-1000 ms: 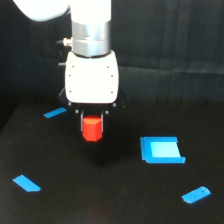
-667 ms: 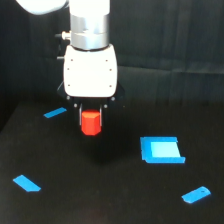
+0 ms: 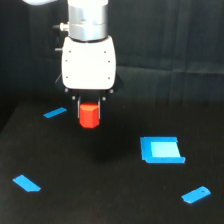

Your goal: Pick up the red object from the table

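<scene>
The red object (image 3: 90, 115) is a small orange-red hexagonal block, held between the fingers of my gripper (image 3: 90, 111) under the white gripper body. It hangs well above the black table (image 3: 110, 200), with a faint dark shadow below it. The gripper is shut on the block, and the fingers show on either side of it.
Flat blue pieces lie on the table: a thin strip (image 3: 55, 112) at the exterior view's left, a square piece (image 3: 161, 150) at the right, a small piece (image 3: 26, 183) at the lower left and another (image 3: 196, 194) at the lower right. A dark wrinkled cloth hangs behind.
The gripper has risen with the red block shut in it; the block has lifted off the table. The blue pieces have not moved.
</scene>
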Controlling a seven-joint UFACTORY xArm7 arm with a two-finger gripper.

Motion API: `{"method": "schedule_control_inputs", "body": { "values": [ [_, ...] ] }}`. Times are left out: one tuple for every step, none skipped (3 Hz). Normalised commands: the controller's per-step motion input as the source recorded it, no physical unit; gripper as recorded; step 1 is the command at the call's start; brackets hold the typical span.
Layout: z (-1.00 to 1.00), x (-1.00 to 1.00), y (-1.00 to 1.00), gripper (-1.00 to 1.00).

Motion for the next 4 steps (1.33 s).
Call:
{"method": "schedule_control_inputs", "body": {
  "values": [
    [-0.03, -0.06, -0.01, -0.99],
    [-0.03, 0.03, 0.08, -1.00],
    [-0.02, 0.06, 0.06, -1.00],
    [-0.02, 0.08, 0.05, -0.97]
  ]
}}
